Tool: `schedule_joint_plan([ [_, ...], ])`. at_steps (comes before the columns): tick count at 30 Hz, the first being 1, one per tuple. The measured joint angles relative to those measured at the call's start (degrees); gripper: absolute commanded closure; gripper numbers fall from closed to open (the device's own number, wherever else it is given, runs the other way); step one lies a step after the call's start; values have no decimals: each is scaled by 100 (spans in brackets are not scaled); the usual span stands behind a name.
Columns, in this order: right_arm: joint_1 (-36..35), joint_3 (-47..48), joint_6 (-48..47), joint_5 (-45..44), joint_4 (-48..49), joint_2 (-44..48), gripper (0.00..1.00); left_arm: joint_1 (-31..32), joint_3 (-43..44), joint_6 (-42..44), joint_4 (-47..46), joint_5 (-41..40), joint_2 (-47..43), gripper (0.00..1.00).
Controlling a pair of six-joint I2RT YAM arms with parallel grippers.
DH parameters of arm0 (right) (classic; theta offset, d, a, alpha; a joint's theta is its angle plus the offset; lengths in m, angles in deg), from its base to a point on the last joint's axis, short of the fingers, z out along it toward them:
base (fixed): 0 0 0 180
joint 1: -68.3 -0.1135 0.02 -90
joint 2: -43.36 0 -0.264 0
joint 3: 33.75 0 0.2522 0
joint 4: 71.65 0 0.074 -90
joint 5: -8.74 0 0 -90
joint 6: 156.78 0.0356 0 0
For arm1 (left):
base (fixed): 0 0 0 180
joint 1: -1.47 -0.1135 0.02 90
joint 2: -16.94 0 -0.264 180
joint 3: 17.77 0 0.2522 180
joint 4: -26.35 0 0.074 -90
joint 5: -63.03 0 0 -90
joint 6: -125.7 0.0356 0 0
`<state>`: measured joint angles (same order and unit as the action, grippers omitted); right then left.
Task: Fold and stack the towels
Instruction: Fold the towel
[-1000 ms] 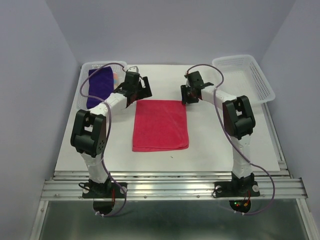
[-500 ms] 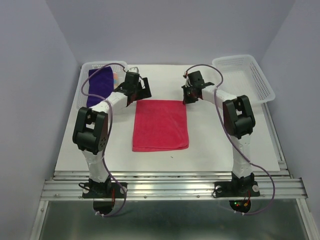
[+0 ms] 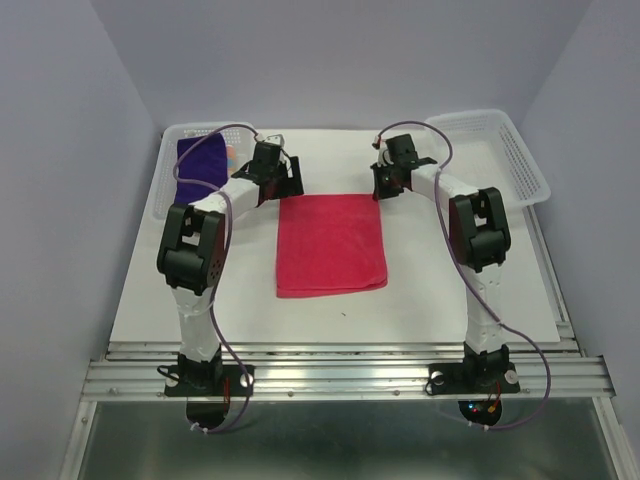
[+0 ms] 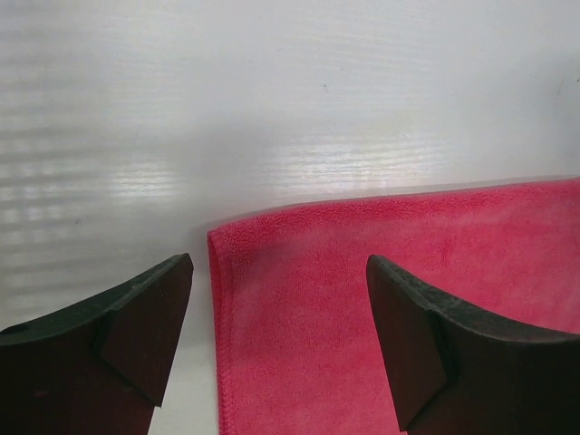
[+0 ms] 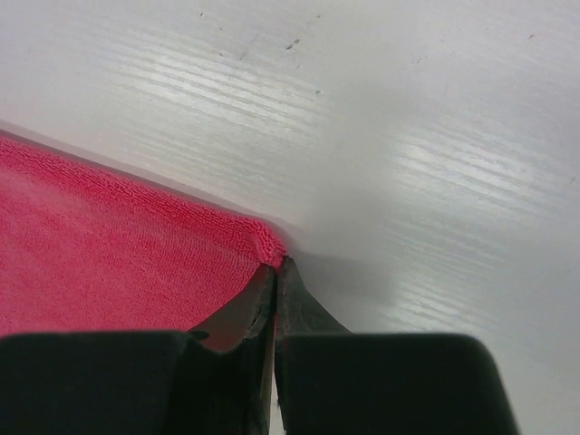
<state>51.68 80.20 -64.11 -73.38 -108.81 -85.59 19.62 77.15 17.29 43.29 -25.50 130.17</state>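
hot pink towel [image 3: 331,245], corner pinched by right gripper [image 5: 275,265], left gripper [image 4: 279,272] spread

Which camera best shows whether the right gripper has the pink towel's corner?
Right wrist: the right gripper is shut, tips pinching the bunched corner of the pink towel. Top external shows it at that far corner, tips hidden. Left wrist shows only the other far corner, inside the open left gripper.

Pale lavender walls [image 3: 340,60] enclose a white tabletop [image 3: 420,300]; ribbed aluminium rails [image 3: 340,372] edge its near side.
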Motion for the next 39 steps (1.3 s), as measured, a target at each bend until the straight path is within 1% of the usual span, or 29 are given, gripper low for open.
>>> schedule_joint_plan([
  [1, 13, 48, -24, 9, -22, -22, 99, -20, 46, 28, 7, 35, 46, 16],
  [3, 35, 133, -57, 11, -61, -63, 99, -37, 114, 44, 9, 109, 138, 18],
  [4, 44, 186, -63, 9, -74, -92, 99, -57, 138, 44, 7, 149, 177, 22],
  [6, 68, 256, -83, 7, -87, -131, 99, -76, 138, 42, 15, 170, 216, 23],
  [7, 83, 284, -94, 13, -101, -151, 99, -94, 138, 50, 28, 177, 232, 27],
  [9, 116, 315, -98, 17, -107, -173, 99, -116, 138, 52, 26, 181, 269, 28],
  [10, 131, 315, -98, 28, -109, -173, 99, -133, 140, 48, 28, 184, 293, 31],
  [12, 162, 315, -98, 70, -111, -173, 99, -140, 179, 50, 72, 197, 374, 34],
  [15, 181, 315, -101, 98, -125, -173, 99, -155, 332, 37, 131, 192, 555, 35],
  [16, 184, 315, -101, 105, -127, -173, 99, -157, 376, 33, 136, 192, 601, 38],
  [20, 186, 315, -101, 153, -149, -173, 99, -166, 549, 7, 190, 175, 802, 42],
  [21, 186, 315, -101, 160, -151, -173, 99, -166, 603, 7, 229, 166, 855, 44],
  [22, 186, 315, -101, 162, -155, -173, 99, -166, 682, -4, 256, 155, 911, 50],
  [23, 186, 315, -101, 166, -155, -173, 99, -166, 752, -13, 264, 149, 964, 51],
  [25, 186, 315, -101, 168, -157, -173, 99, -166, 859, -20, 275, 140, 1051, 55],
  [26, 186, 315, -101, 168, -160, -173, 99, -166, 885, -20, 278, 136, 1080, 55],
  [29, 186, 315, -101, 179, -162, -173, 99, -166, 887, -35, 286, 144, 1099, 66],
  [30, 186, 315, -101, 181, -162, -173, 99, -166, 887, -31, 284, 179, 1099, 72],
  [33, 195, 315, -98, 197, -162, -173, 99, -166, 887, -42, 282, 247, 1108, 84],
  [34, 195, 315, -98, 208, -162, -173, 99, -166, 887, -37, 282, 256, 1110, 97],
  [35, 195, 315, -98, 223, -162, -173, 99, -164, 887, -46, 278, 262, 1121, 100],
  [39, 195, 315, -101, 291, -166, -173, 99, -164, 887, -52, 271, 269, 1123, 100],
])
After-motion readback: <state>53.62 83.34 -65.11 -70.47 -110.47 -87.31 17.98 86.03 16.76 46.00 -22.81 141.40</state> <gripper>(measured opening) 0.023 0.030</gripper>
